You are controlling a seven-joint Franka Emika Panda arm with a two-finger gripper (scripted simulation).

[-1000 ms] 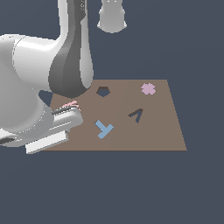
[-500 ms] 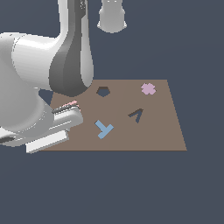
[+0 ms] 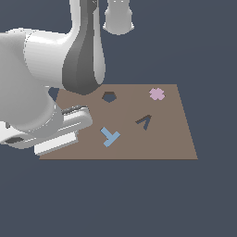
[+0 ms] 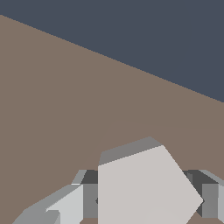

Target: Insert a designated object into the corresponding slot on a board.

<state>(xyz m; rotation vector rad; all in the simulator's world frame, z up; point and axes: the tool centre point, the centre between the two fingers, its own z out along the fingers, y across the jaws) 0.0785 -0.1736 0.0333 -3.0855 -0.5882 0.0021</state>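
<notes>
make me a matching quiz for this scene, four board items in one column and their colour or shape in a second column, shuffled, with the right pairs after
Column one:
1. T-shaped piece
2. zigzag piece
3. pentagon block
4. cut-out near the board's middle

Column two:
a. light grey
b. dark, A-shaped
c. blue
d. pink

Right pairs: 1-c, 2-d, 3-a, 4-b.

The pentagon block shows only in the wrist view, between the fingers of the claw. The other three lie on the brown board, though the claw hides the zigzag piece in the exterior view.
</notes>
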